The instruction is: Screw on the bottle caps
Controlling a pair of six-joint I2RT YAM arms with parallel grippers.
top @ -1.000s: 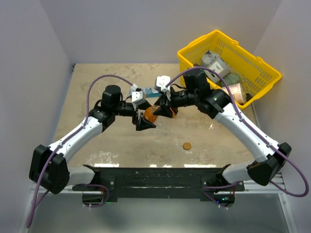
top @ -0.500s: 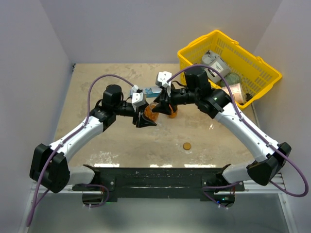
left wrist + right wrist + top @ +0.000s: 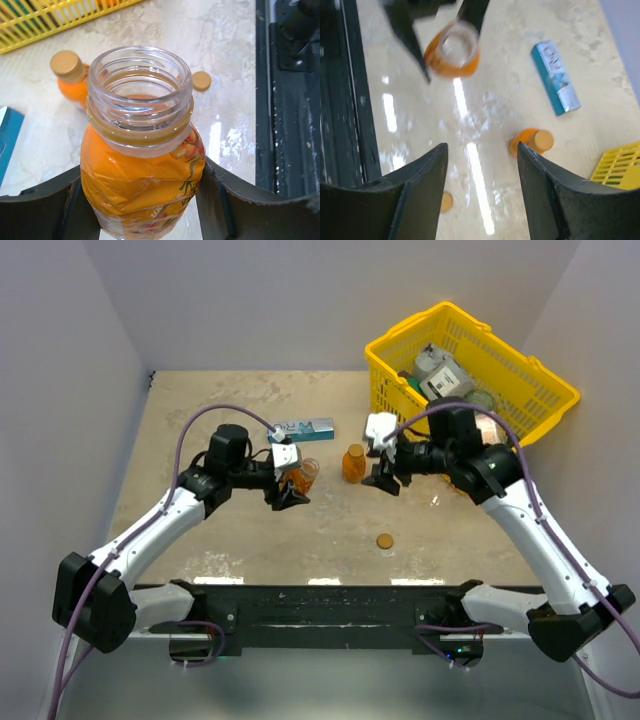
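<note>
One bottle (image 3: pixel 352 462) stands capped, so that's half the job. The other bottle (image 3: pixel 142 150) is uncapped, clamped in the left gripper (image 3: pixel 291 487). Its loose cap (image 3: pixel 384 540) lies on the table (image 3: pixel 220 540) near the right gripper (image 3: pixel 385 473), toward the arm bases; that gripper's jaws are spread and empty.

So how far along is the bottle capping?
About halfway. The capped bottle stands on the table. The left gripper holds the open bottle. The loose cap lies on the table; the right gripper, open and empty, has yet to fetch and screw it on.
</note>
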